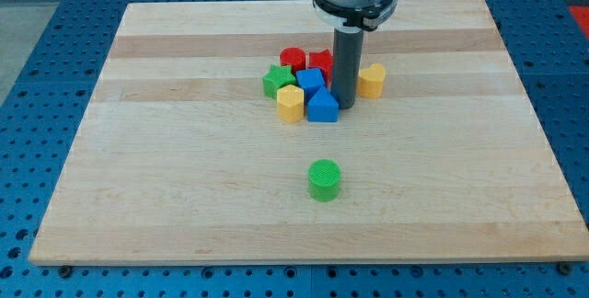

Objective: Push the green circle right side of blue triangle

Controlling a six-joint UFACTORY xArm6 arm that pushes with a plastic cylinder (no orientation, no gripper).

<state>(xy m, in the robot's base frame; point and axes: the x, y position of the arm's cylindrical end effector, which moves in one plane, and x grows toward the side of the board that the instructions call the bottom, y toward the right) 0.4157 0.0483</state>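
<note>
The green circle (pixel 324 179) lies alone on the wooden board (pixel 184 169), toward the view's bottom of centre. The blue triangle (pixel 322 107) sits at the lower right of a cluster of blocks near the board's middle top. My tip (pixel 346 105) stands just right of the blue triangle, close to or touching it, well above the green circle in the view. The rod hides part of the cluster behind it.
The cluster also holds a red cylinder (pixel 293 58), a red block (pixel 320 62), a green block (pixel 275 82), a blue block (pixel 310 81) and a yellow block (pixel 290 103). Another yellow block (pixel 372 80) stands right of the rod.
</note>
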